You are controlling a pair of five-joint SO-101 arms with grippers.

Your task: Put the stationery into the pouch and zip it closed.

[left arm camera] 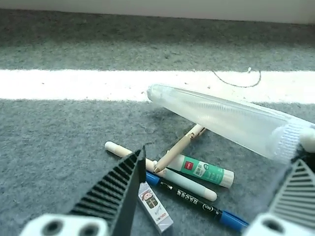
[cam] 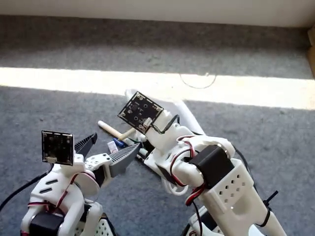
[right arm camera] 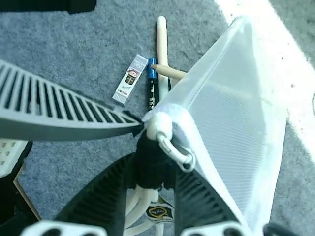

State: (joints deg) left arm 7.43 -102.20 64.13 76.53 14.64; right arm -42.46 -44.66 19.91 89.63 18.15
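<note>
My right gripper (right arm camera: 150, 169) is shut on the dark end tab of the translucent white pouch (right arm camera: 231, 108), holding that end off the carpet; the pouch (left arm camera: 221, 118) slants over the stationery. Beneath it lie a cream pen (left arm camera: 147, 164), a green glue stick (left arm camera: 204, 171), a blue-capped black pen (left arm camera: 197, 201), a wooden pencil (left arm camera: 179, 146) and a small eraser (left arm camera: 155, 206). My left gripper (left arm camera: 206, 196) stands open just above these items. One of its grey fingers (right arm camera: 59, 115) touches the pouch's zipper end beside the white zip pull (right arm camera: 170, 142). From above, the pouch (cam: 182, 110) and cream pen (cam: 110, 129) peek past the arms.
Grey carpet (cam: 59, 98) covers the floor, crossed by a bright strip of sunlight (cam: 74, 78). A thin loose thread (cam: 197, 81) lies in that strip. A pale wall base (cam: 147, 10) runs along the far side.
</note>
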